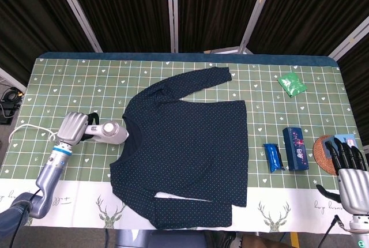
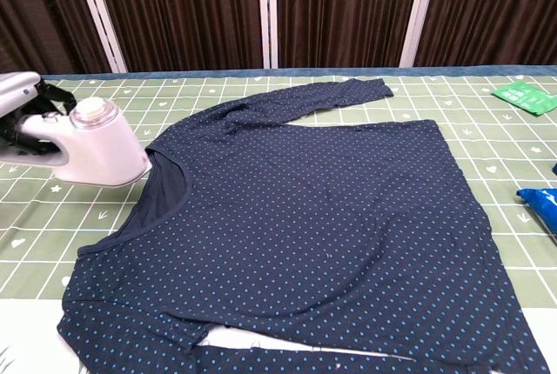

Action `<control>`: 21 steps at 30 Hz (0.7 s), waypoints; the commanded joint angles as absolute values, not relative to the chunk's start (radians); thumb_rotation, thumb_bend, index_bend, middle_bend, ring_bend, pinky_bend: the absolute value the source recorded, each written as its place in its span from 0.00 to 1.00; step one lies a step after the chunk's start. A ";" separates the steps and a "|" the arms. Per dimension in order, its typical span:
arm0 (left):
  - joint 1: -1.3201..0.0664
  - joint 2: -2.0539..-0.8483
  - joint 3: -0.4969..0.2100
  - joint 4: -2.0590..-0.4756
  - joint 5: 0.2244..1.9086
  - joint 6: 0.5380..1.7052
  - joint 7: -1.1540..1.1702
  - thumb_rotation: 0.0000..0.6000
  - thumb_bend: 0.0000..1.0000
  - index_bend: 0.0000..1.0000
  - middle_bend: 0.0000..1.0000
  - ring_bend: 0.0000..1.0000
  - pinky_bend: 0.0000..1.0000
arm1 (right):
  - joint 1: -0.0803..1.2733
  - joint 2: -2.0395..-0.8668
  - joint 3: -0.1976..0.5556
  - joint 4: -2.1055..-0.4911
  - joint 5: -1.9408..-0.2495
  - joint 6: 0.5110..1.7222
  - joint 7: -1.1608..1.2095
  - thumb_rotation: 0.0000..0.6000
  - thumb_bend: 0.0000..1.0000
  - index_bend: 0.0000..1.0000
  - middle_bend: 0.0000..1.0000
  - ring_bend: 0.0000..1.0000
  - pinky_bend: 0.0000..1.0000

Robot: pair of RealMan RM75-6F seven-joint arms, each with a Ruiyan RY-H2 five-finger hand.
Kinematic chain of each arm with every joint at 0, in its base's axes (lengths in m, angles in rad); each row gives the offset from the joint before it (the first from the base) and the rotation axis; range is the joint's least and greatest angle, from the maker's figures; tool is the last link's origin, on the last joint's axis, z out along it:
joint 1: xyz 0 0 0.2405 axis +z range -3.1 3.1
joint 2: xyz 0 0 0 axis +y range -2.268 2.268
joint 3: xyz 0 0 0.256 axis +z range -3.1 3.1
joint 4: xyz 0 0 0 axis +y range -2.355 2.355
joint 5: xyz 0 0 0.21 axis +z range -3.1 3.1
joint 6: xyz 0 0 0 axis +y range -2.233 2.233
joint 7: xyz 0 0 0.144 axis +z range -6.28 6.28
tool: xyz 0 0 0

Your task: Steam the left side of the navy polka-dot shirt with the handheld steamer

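Matt dotted cloth shirt (image 1: 184, 144), glossy white plastic steamer (image 2: 96, 148), shiny metallic left hand (image 1: 73, 127), printed tablecloth (image 1: 75, 81)

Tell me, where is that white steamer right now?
In the head view the steamer is at the table's left side, gripped by the left hand, its head at the neckline of the polka-dot shirt.
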State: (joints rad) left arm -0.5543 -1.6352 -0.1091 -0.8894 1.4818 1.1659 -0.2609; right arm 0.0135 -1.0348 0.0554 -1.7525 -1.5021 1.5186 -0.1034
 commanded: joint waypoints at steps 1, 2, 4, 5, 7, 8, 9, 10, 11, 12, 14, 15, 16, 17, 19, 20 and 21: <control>-0.581 -1.596 -0.118 -0.985 1.508 1.185 -0.252 1.00 0.55 0.99 0.88 0.79 1.00 | 0.014 -1.034 0.056 -1.754 -1.503 1.519 -0.101 1.00 0.00 0.00 0.00 0.00 0.00; -0.589 -1.591 -0.121 -1.007 1.509 1.179 -0.239 1.00 0.55 0.99 0.88 0.79 1.00 | 0.014 -1.033 0.056 -1.754 -1.504 1.519 -0.100 1.00 0.00 0.00 0.00 0.00 0.00; -0.611 -1.586 -0.128 -1.053 1.508 1.157 -0.211 1.00 0.55 0.99 0.88 0.79 1.00 | 0.013 -1.031 0.056 -1.755 -1.505 1.521 -0.098 1.00 0.00 0.00 0.00 0.00 0.00; -0.627 -1.581 -0.137 -1.096 1.497 1.128 -0.191 1.00 0.55 0.99 0.88 0.79 1.00 | 0.013 -1.030 0.056 -1.755 -1.506 1.523 -0.095 1.00 0.00 0.00 0.00 0.00 0.00; -0.650 -1.580 -0.148 -1.151 1.482 1.095 -0.163 1.00 0.55 0.99 0.88 0.79 1.00 | 0.011 -1.028 0.056 -1.754 -1.505 1.526 -0.091 1.00 0.00 0.00 0.00 0.00 0.00; -0.659 -1.584 -0.153 -1.167 1.478 1.086 -0.141 1.00 0.55 0.99 0.88 0.79 1.00 | 0.011 -1.027 0.057 -1.754 -1.505 1.527 -0.089 1.00 0.00 0.00 0.00 0.00 0.00; -0.665 -1.589 -0.156 -1.176 1.475 1.080 -0.127 1.00 0.55 0.99 0.88 0.79 1.00 | 0.010 -1.027 0.057 -1.753 -1.504 1.527 -0.087 1.00 0.00 0.00 0.00 0.00 0.00; -0.678 -1.601 -0.158 -1.189 1.473 1.068 -0.105 1.00 0.55 0.99 0.88 0.79 1.00 | 0.010 -1.026 0.057 -1.752 -1.502 1.528 -0.084 1.00 0.00 0.00 0.00 0.00 0.00; -0.685 -1.610 -0.160 -1.194 1.470 1.061 -0.091 1.00 0.55 0.99 0.88 0.79 1.00 | 0.010 -1.025 0.058 -1.751 -1.501 1.528 -0.082 1.00 0.00 0.00 0.00 0.00 0.00; -0.699 -1.629 -0.163 -1.200 1.465 1.049 -0.064 1.00 0.55 0.99 0.88 0.79 1.00 | 0.009 -1.024 0.058 -1.750 -1.499 1.527 -0.077 1.00 0.00 0.00 0.00 0.00 0.00; -0.715 -1.658 -0.168 -1.198 1.455 1.035 -0.033 1.00 0.55 0.99 0.88 0.79 1.00 | 0.009 -1.022 0.060 -1.747 -1.496 1.528 -0.071 1.00 0.00 0.00 0.00 0.00 0.00; -0.722 -1.672 -0.168 -1.196 1.452 1.028 -0.019 1.00 0.55 0.99 0.88 0.79 1.00 | 0.009 -1.022 0.060 -1.746 -1.494 1.527 -0.068 1.00 0.00 0.00 0.00 0.00 0.00; -0.729 -1.685 -0.168 -1.191 1.449 1.020 -0.005 1.00 0.55 0.99 0.88 0.79 1.00 | 0.009 -1.021 0.061 -1.745 -1.493 1.527 -0.066 1.00 0.00 0.00 0.00 0.00 0.00; -0.738 -1.701 -0.167 -1.185 1.447 1.012 0.010 1.00 0.55 0.99 0.88 0.79 1.00 | 0.009 -1.020 0.062 -1.745 -1.490 1.526 -0.063 1.00 0.00 0.00 0.00 0.00 0.00; -0.749 -1.728 -0.168 -1.168 1.441 1.004 0.034 1.00 0.55 0.99 0.88 0.79 1.00 | 0.009 -1.019 0.063 -1.744 -1.487 1.525 -0.058 1.00 0.00 0.00 0.00 0.00 0.00; -0.755 -1.743 -0.166 -1.157 1.440 1.000 0.043 1.00 0.55 0.99 0.88 0.79 1.00 | 0.009 -1.019 0.063 -1.743 -1.486 1.523 -0.056 1.00 0.00 0.00 0.00 0.00 0.00; -0.760 -1.756 -0.166 -1.144 1.438 0.998 0.051 1.00 0.55 0.99 0.88 0.79 1.00 | 0.010 -1.018 0.063 -1.742 -1.485 1.522 -0.053 1.00 0.00 0.00 0.00 0.00 0.00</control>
State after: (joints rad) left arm -0.7477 -1.7368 -0.1655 -1.1618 1.4441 1.0070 0.0386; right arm 0.0094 -1.0184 0.0628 -1.7429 -1.4858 1.5227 -0.0538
